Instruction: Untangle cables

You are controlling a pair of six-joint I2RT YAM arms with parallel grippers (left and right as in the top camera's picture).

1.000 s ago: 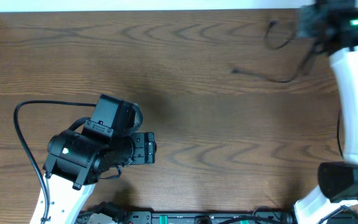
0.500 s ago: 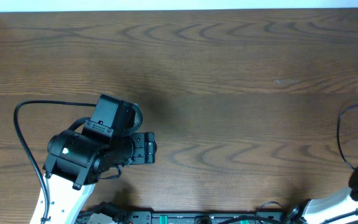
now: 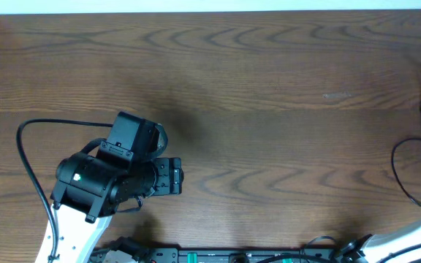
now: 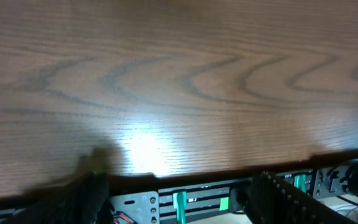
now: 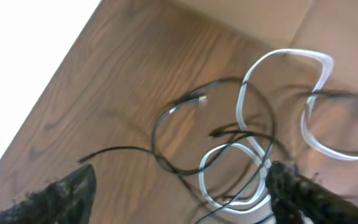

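Overhead | cables point(image 3: 395, 169) at right edge of table point(image 3: 269, 109) | left gripper point(image 3: 177, 175) well apart

Your dark wood-grain tabletop point(image 3: 254, 109), with cables point(image 3: 394, 161) at its right edge.
You see thin black cords point(image 5: 155, 134) looping in over the tabletop's right edge, one strand running up toward its far right corner; a white cable point(image 5: 240, 106) curls in loops across them there, touching them. Whether every loop rests flat on the tabletop, you cannot tell.
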